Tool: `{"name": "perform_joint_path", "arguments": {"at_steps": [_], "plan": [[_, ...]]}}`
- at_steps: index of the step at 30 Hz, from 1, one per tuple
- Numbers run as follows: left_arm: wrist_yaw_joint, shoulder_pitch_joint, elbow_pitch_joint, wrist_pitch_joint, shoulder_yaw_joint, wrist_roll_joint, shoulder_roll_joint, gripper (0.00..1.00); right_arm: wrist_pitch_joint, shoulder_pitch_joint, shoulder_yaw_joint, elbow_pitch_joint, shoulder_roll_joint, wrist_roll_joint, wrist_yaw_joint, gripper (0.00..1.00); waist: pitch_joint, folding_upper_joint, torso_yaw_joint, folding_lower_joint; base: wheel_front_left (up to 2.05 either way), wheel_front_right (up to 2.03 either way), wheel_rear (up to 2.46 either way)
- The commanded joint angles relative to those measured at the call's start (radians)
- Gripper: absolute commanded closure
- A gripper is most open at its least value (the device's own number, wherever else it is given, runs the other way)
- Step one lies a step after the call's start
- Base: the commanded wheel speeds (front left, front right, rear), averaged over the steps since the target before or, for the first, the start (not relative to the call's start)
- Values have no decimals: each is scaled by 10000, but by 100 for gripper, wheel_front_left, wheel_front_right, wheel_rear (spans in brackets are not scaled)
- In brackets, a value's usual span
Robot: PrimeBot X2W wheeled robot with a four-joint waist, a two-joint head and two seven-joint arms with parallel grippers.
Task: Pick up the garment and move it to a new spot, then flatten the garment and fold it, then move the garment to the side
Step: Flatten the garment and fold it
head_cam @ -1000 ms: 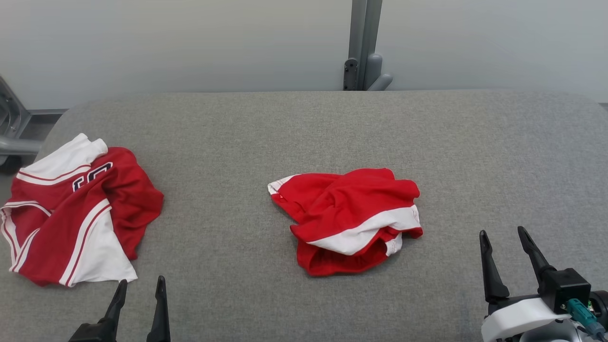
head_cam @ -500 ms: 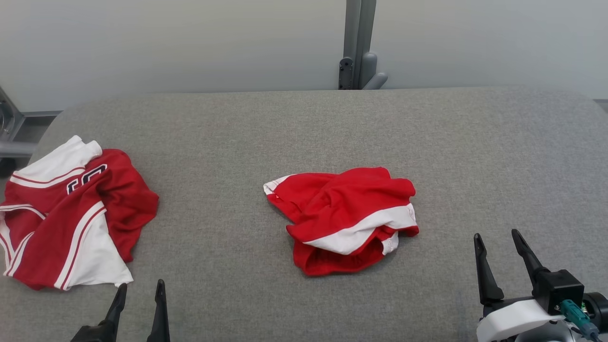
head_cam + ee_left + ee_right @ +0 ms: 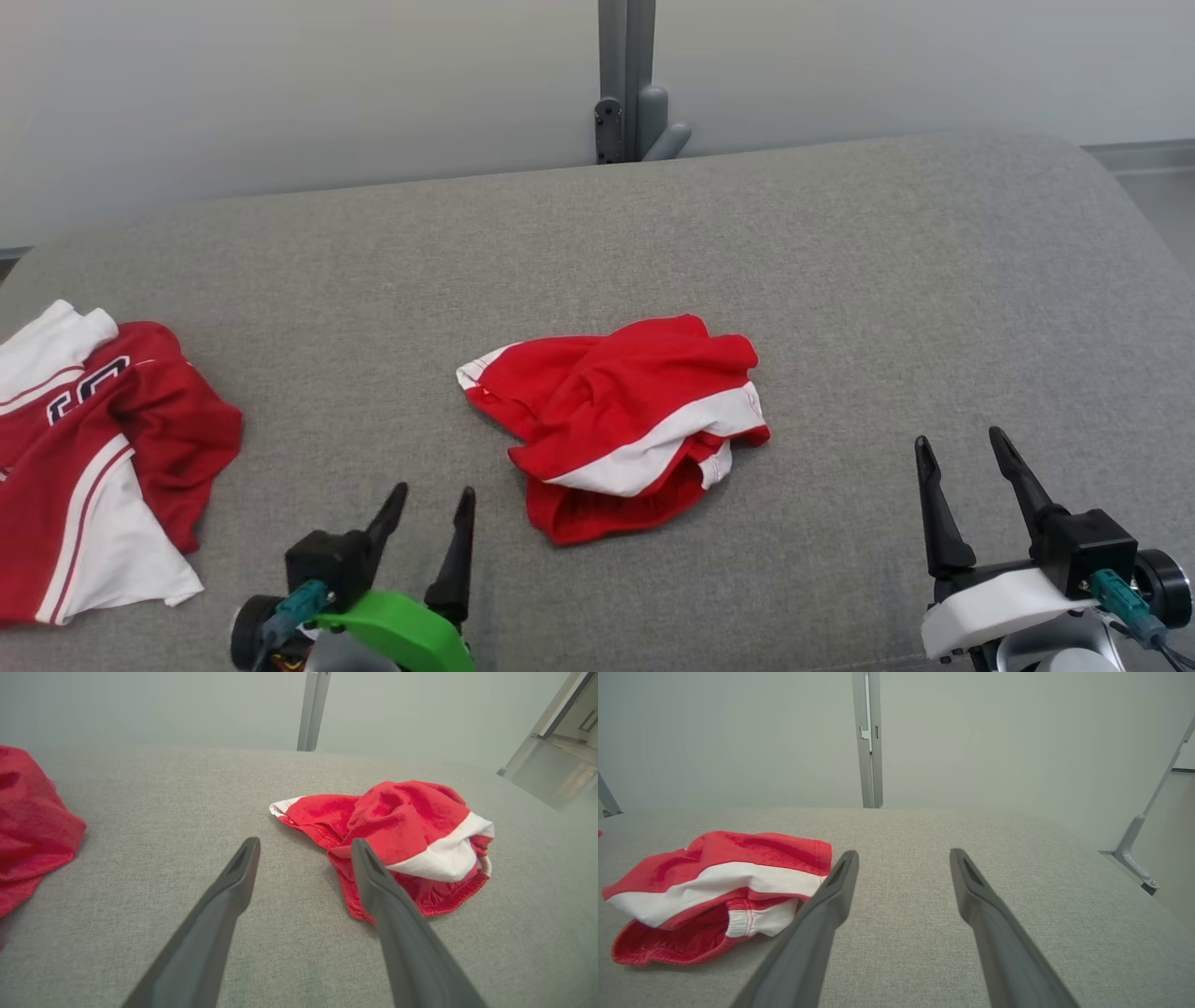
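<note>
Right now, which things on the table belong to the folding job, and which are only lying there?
For the job, likely: shorts, crumpled in the middle; left fingers and right fingers, open, not touching them.
Lying about: jersey at the left end of the table; post behind it.

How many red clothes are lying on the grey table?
2. The crumpled garment lies in the middle of the table; the jersey lies at its left edge, partly cut off by the picture.

Red garment (image 3: 616,420) with a white band, red-and-white numbered jersey (image 3: 89,448), grey cloth table (image 3: 840,280).
</note>
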Motion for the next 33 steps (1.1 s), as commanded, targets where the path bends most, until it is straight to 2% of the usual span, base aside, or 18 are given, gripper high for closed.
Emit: {"name": "perform_joint_path", "arguments": {"at_steps": [1, 5, 7, 19, 20, 21, 22, 27, 33], "plan": [[-17, -218, 150, 249, -220, -116, 16, 0, -31, -170, 18, -46, 4, 80, -7, 0, 385, -1, -362, 0, 0, 0, 0], [-18, -729, 703, 1182, -1143, -635, -6, 0, -31, -331, 15, -50, 32, 130, -7, 0, 794, -1, -749, 0, 0, 0, 0], [-19, -927, 881, 1247, -1493, -741, 30, 0, -31, -405, -30, -49, 52, 146, -7, 0, 955, -1, -927, 0, 0, 0, 0], [181, -1626, 2916, 917, -1361, -944, 144, 0, -31, -663, -25, 29, 150, 254, -7, 0, 1233, -1, -1617, 0, 0, 0, 0], [217, -1684, 3083, 881, -1375, -889, 182, 4, -31, -644, -29, 44, 152, 276, -7, 0, 1226, -1, -1644, 0, 0, 0, 0], [229, -1729, 3264, 889, -1395, -859, 213, 61, -31, -631, -16, 57, 162, 271, -7, 0, 1217, -1, -1670, 0, 0, 0, 0], [219, -1773, 3388, 845, -1402, -884, 208, 100, -31, -622, -14, 69, 168, 267, -7, 0, 1206, -1, -1689, 0, 0, 0, 0], [235, -2107, 3222, 457, -1145, -1130, 283, 100, -31, -560, -26, 102, 197, 334, -7, 0, 1107, -1, -1759, 0, 0, 0, 0], [435, -2388, 1478, 539, -908, -1352, 340, 100, -31, -343, -68, 175, 211, 324, -7, 0, 899, -1, -1624, 0, 0, 0, 0]]}}
